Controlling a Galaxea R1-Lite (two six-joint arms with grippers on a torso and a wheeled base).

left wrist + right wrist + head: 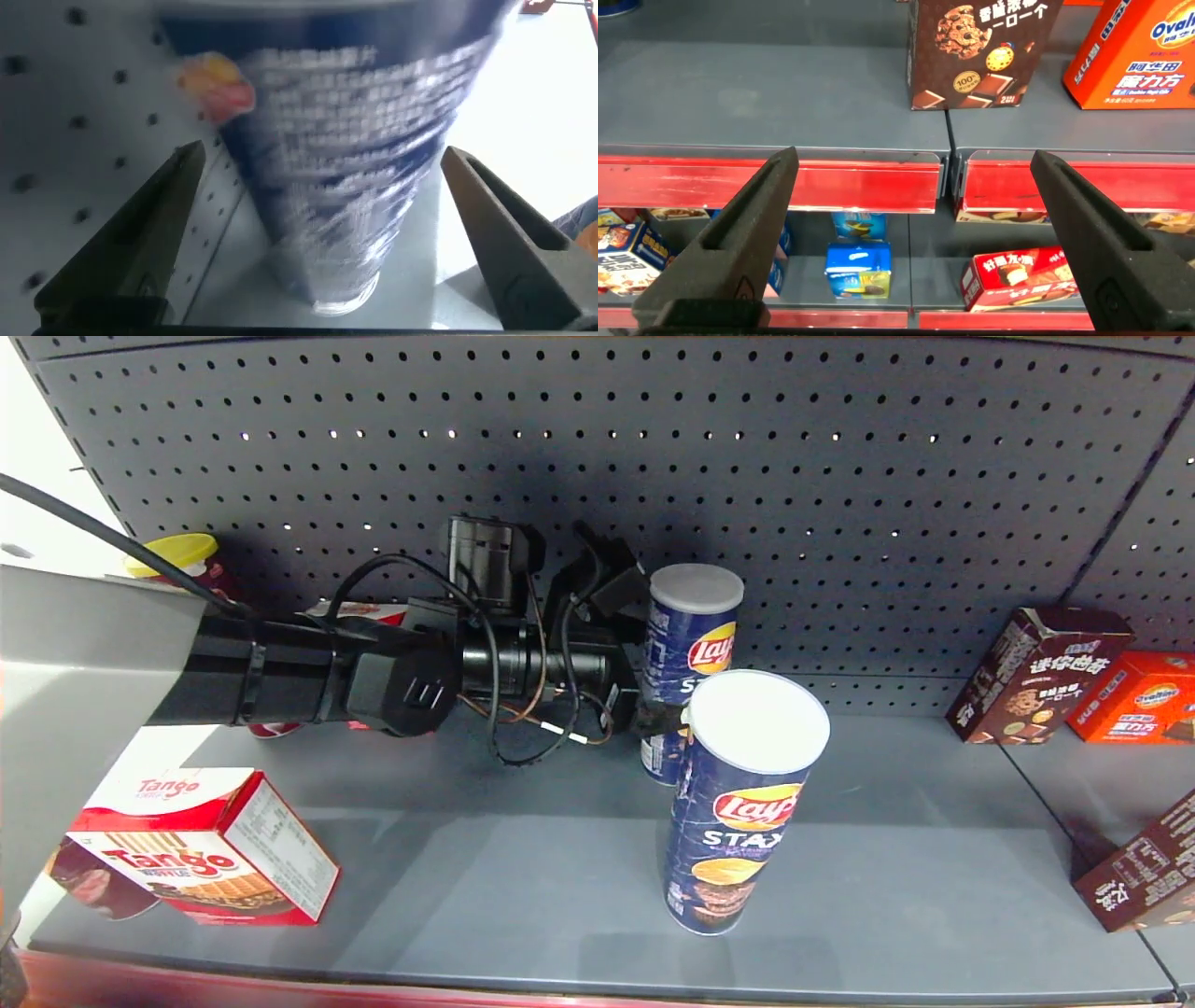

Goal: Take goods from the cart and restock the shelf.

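The rear chip can (691,616) stands upright on the grey shelf (523,859), close to the pegboard back wall (747,448), its white lid on, so the contents are hidden. The left gripper (322,154) straddles it with fingers spread wide, a gap showing on each side, released rather than clamped. Just in front stands a second, front chip can (733,803), also lidded and upright. A closed red-and-white wafer box (201,859) lies near the shelf's left front corner. On the right section sit a brown biscuit box (1032,677) and an orange box (1134,695), side by side. The right gripper (915,159) hangs with jaws apart and empty, facing the shelf's red edge strip (859,182), with blue packs (859,271) on the tier below.
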